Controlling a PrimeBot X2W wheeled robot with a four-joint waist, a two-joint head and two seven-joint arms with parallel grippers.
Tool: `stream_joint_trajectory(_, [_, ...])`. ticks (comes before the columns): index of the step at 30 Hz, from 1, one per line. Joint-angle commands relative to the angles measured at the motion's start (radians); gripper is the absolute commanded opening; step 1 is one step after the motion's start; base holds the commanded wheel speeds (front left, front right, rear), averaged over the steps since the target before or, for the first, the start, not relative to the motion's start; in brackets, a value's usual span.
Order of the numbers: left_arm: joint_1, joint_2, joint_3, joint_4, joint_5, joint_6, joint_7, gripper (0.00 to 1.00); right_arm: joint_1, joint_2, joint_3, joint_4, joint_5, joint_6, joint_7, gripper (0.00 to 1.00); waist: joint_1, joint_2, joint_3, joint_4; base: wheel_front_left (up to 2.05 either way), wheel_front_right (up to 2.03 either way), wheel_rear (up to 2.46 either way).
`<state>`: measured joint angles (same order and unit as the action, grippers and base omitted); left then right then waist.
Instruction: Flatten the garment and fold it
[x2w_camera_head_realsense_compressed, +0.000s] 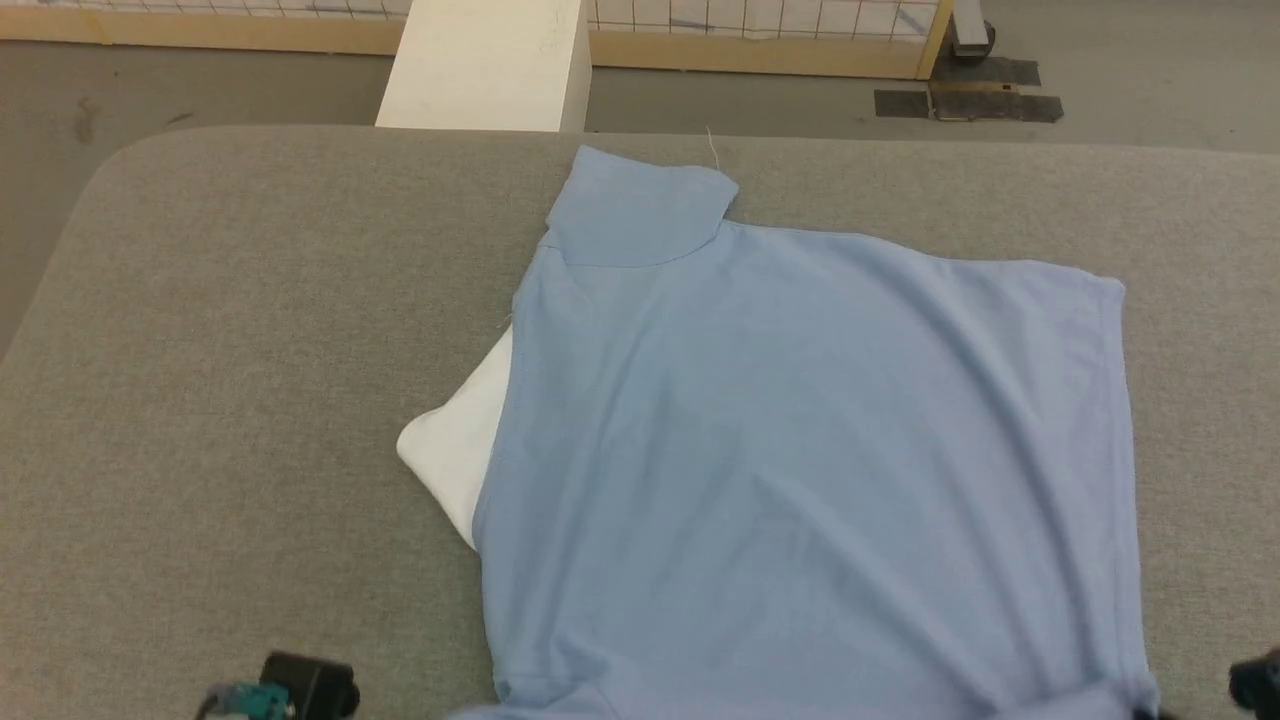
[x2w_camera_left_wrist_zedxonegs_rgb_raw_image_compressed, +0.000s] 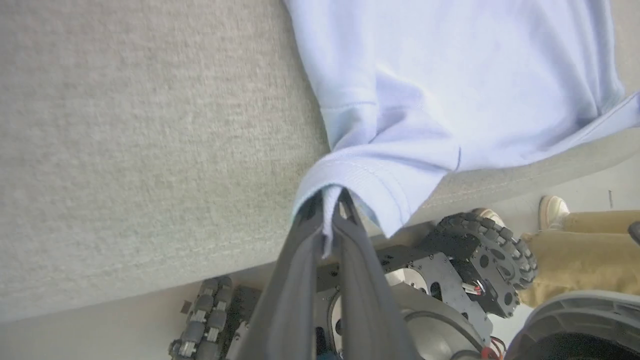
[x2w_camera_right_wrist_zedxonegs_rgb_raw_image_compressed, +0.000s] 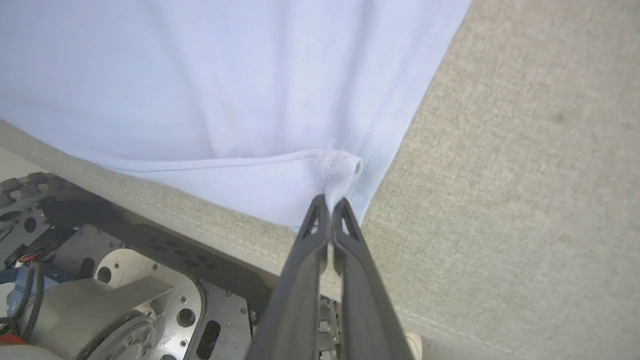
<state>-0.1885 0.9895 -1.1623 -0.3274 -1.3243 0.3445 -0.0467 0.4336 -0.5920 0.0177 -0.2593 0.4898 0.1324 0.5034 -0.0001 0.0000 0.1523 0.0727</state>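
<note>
Presently, item one: left gripper (x2w_camera_left_wrist_zedxonegs_rgb_raw_image_compressed: 330, 199), lower middle of the left wrist view. Both dark fingers are pressed together on a bunched fold of ribbed hem, with a strip of cloth caught between them.

Item two: right gripper (x2w_camera_right_wrist_zedxonegs_rgb_raw_image_compressed: 330, 202), lower middle of the right wrist view. Its fingers are clamped tight on a puckered hem corner where two stitched edges meet.

Item three: garment (x2w_camera_head_realsense_compressed: 800, 450), a light blue shirt across the centre and right of the head view. It is mostly spread, with shallow creases fanning up from the bottom edge of the frame. One short sleeve (x2w_camera_head_realsense_compressed: 640, 205) lies flat toward the top centre, a loose thread (x2w_camera_head_realsense_compressed: 712, 150) rising from its far edge. A white panel (x2w_camera_head_realsense_compressed: 455, 455) pokes out from under the shirt's left edge at mid-frame.

Item four: table (x2w_camera_head_realsense_compressed: 250, 350), grey woven covering, rounded corner at the upper left of the head view. The shirt's near hem reaches its front edge in both wrist views.

Item five: robot base (x2w_camera_right_wrist_zedxonegs_rgb_raw_image_compressed: 150, 280), perforated metal plates below the table edge, lower left of the right wrist view. A studded wheel (x2w_camera_left_wrist_zedxonegs_rgb_raw_image_compressed: 487, 260) sits at the lower right of the left wrist view. Near it, at the right edge, are a person's pale shoe (x2w_camera_left_wrist_zedxonegs_rgb_raw_image_compressed: 552, 205) and tan trouser leg (x2w_camera_left_wrist_zedxonegs_rgb_raw_image_compressed: 585, 250).

Item six: background, top of the head view. White block (x2w_camera_head_realsense_compressed: 485, 60) at top centre, wood-framed grid fence (x2w_camera_head_realsense_compressed: 750, 55), grey floor (x2w_camera_head_realsense_compressed: 200, 80), dark tape patches (x2w_camera_head_realsense_compressed: 965, 100) at the upper right.
</note>
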Motion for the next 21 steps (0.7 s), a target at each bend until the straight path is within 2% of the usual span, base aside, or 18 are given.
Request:
stream_joint_trajectory(1, [-0.04, 0.014, 0.016, -0.007, 0.028, -0.001, -0.009, 0.0, -0.037, -0.013, -0.01, -0.014, -0.01, -0.002, -0.02, 0.0, 0.0001, 0.0, 0.001, -0.001, 0.0, 0.0, 0.0])
stream_joint_trajectory(5, [-0.152, 0.028, 0.068, -0.036, 0.118, 0.0, -0.031, 0.0, -0.153, -0.07, -0.027, -0.033, -0.024, -0.002, -0.065, 0.0, 0.0001, 0.0, 0.036, -0.01, 0.0, 0.0, 0.0])
stream_joint_trajectory(12, [-0.289, 0.016, 0.116, -0.021, 0.206, -0.011, -0.023, 0.0, -0.289, -0.105, -0.023, -0.028, -0.036, -0.002, -0.07, 0.0, 0.0001, 0.0, 0.116, -0.025, 0.0, 0.0, 0.0])
stream_joint_trajectory(21, [-0.412, -0.075, 0.141, 0.104, 0.316, -0.026, -0.079, 0.0, -0.435, -0.116, 0.055, 0.028, -0.043, -0.002, -0.082, 0.0, 0.0001, 0.0, 0.228, -0.035, 0.0, 0.0, 0.0])
